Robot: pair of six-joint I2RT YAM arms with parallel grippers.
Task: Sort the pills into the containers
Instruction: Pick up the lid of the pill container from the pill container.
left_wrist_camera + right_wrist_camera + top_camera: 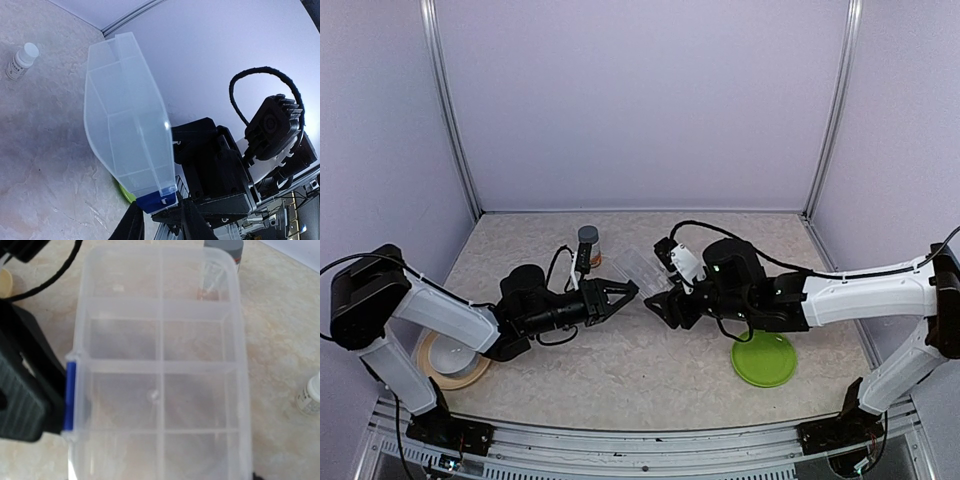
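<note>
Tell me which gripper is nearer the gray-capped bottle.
Left. The left gripper, next to the clear box, sits just right of the bottle, toward the table's near edge. The right gripper is farther right, past the box.

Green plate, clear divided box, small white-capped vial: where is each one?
green plate [764,360], top view, on its flat middle.
clear divided box [161,365], right wrist view, on its central divider.
small white-capped vial [19,66], left wrist view, on its labelled body.
</note>
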